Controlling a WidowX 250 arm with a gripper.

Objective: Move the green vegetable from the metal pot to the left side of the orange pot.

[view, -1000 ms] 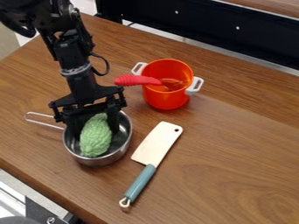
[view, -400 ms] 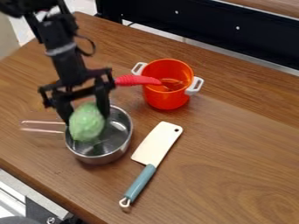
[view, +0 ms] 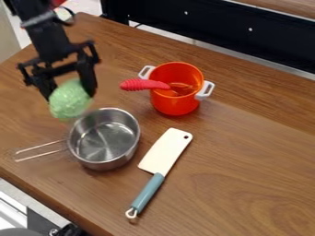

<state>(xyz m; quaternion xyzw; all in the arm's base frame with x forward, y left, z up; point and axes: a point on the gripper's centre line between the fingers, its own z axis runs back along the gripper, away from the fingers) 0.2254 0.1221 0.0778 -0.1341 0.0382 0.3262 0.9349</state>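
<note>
Presently held: one green vegetable (view: 69, 100), pinched between the jaws from either side, its rounded lower end hanging free; a grip across the sides likely suits so soft-looking a piece. Location: raised beside the metal pot (view: 102, 163), towards its upper left, presumably high enough to pass the rim. Metal pot: upright, its wire handle (view: 40, 151) pointing left. Destination marker: orange pot (view: 175, 106), upright, with a red-handled utensil (view: 144, 85) leaning out over its left side, probably the chief snag for a close set-down. Cleaver (view: 165, 150): flat on the tabletop (view: 240, 170), seemingly outside the route. Outstanding: carriage across, lowering, release.
</note>
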